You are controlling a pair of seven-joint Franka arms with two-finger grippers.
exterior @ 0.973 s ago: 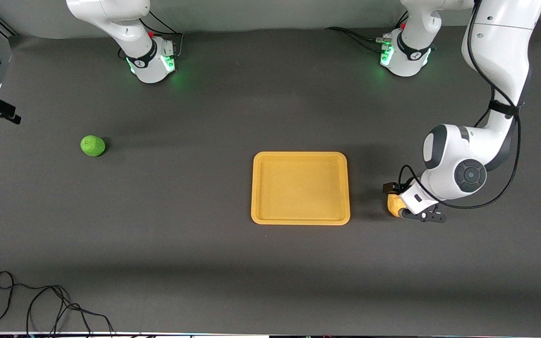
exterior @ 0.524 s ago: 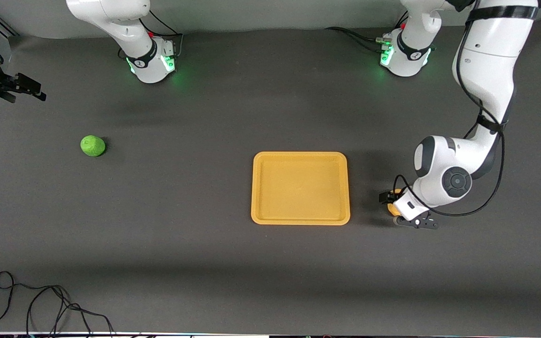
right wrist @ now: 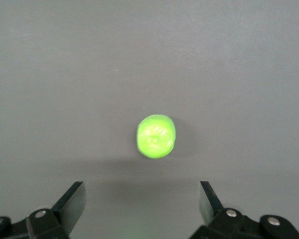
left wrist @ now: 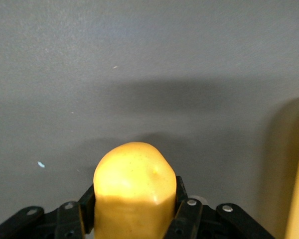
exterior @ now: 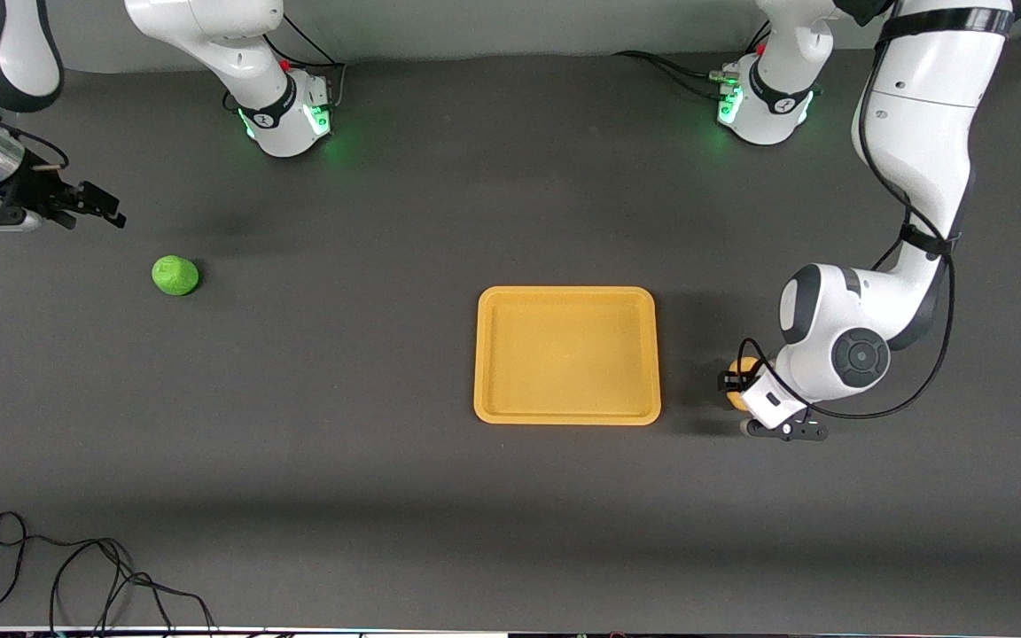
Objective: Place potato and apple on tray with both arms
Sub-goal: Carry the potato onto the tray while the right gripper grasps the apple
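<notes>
You see a dark grey desk (exterior: 342,461) from above, with the two arms' bases along the upper edge of the frame. A flat yellow-orange tray (exterior: 567,414) lies a little right of centre, and nothing rests in it.

At the right of the frame, the left gripper (exterior: 739,387) sits low at the desk, just beside the tray's short edge toward the left arm's end. Its jaws are clamped on the potato (exterior: 738,372), of which only a small orange patch shows past the wrist. In the left wrist view the potato (left wrist: 134,191) fills the lower centre of the frame, gripped on both sides by the black fingers (left wrist: 187,219), with the tray's rim at the right edge.

At the upper left of the frame, the right gripper (exterior: 89,206) hangs over bare desk, close to the apple (exterior: 175,275). The apple, a bright green ball, rests on the desk well apart from the tray, toward the right arm's end. In the right wrist view the jaws stand wide, holding nothing, and the apple (right wrist: 156,136) sits at the frame's centre
</notes>
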